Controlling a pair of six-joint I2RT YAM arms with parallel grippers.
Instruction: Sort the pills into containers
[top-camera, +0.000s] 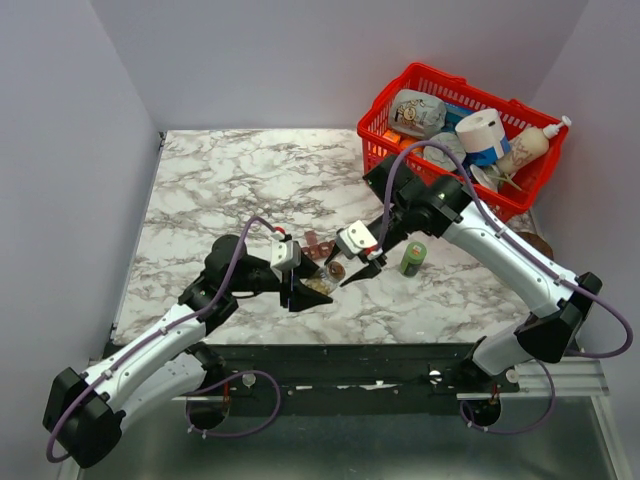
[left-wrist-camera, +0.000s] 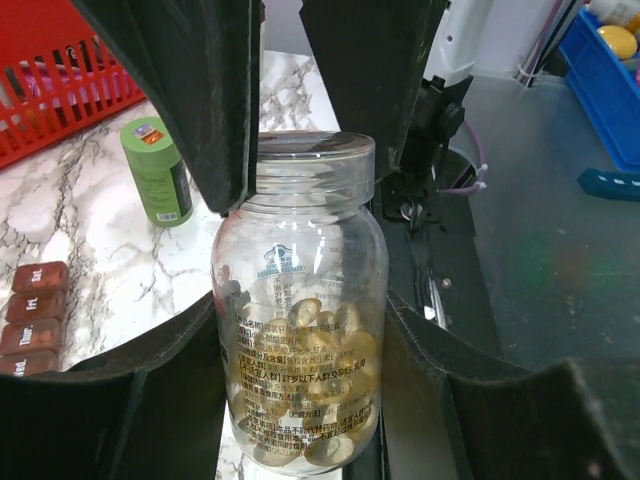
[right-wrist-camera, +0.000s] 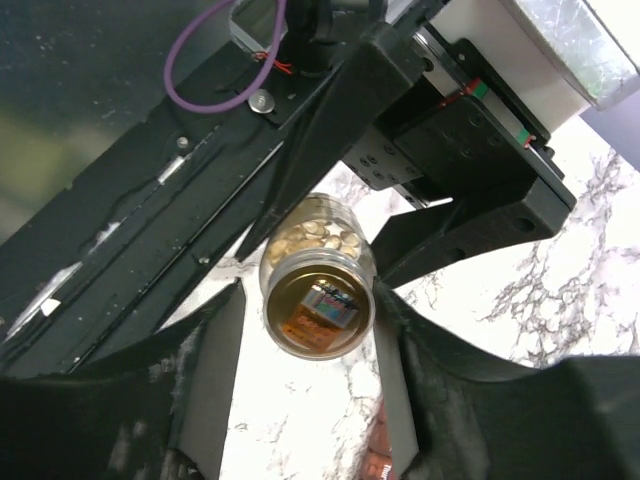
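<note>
A clear bottle half full of golden-yellow pills is held in my left gripper well above the marble table. My left gripper is shut on the bottle's body; it shows in the left wrist view. My right gripper is closing around the bottle's tan cap, a finger on each side of it. The dark red-brown pill organiser strip lies on the table just behind the grippers, its lids shut in the left wrist view. No loose pills are visible.
A small green bottle stands right of the grippers and also shows in the left wrist view. A red mesh basket full of household items sits at the back right. Walls enclose the table's left and back.
</note>
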